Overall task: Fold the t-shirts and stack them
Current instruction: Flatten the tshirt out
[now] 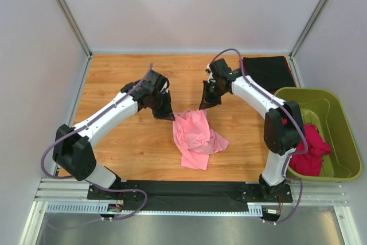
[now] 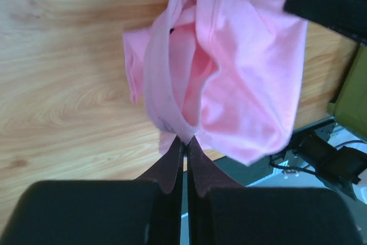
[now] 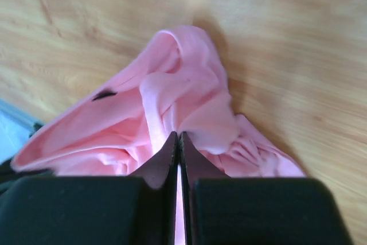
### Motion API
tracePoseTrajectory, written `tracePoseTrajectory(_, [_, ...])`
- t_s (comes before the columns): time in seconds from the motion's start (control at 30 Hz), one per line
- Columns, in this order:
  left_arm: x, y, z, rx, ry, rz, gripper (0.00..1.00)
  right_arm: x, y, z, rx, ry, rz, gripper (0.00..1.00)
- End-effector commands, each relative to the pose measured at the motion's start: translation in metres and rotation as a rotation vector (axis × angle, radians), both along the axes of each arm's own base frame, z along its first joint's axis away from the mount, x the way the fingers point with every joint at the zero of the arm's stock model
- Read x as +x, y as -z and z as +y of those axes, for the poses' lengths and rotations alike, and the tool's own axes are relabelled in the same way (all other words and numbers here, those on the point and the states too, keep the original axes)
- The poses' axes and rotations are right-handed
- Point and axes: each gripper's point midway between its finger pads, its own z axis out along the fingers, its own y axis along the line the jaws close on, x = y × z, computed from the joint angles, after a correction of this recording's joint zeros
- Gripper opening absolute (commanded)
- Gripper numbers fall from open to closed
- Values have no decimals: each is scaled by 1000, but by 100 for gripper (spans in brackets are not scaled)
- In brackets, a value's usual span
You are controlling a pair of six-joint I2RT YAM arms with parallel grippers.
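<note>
Left gripper (image 2: pixel 184 142) and right gripper (image 3: pixel 179 137) each clamp an edge of the crumpled light pink cloth t-shirt (image 1: pixel 195 136), which drapes below and between them, likely so it can be spread flat.

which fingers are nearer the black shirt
Right. The right fingers pinch the pink shirt to the left of the black shirt. The left fingers pinch the same pink shirt farther left, so they are farther away.

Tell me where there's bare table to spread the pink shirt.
Bare table: the far strip left of the black shirt, and the near patch between left arm and pink shirt. Crowded: centre, where left end effector and right end effector pinch it.
</note>
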Motion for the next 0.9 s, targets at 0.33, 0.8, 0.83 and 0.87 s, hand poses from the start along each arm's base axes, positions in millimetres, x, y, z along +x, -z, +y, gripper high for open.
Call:
tracePoseTrajectory(0.33, [-26, -107, 41, 70, 42, -131, 0, -37, -135, -84, -209, 240, -215, 0])
tracePoseTrajectory(0.8, [-122, 69, 83, 179, 33, 254, 9, -109, -8, -96, -251, 225, -60, 45])
tracePoseTrajectory(0.83, [-123, 72, 83, 192, 34, 277, 15, -101, -3, -98, -284, 219, -44, 45])
tracePoseTrajectory(0.87, [-121, 68, 81, 189, 33, 278, 19, -92, -4, -98, -291, 218, -55, 46])
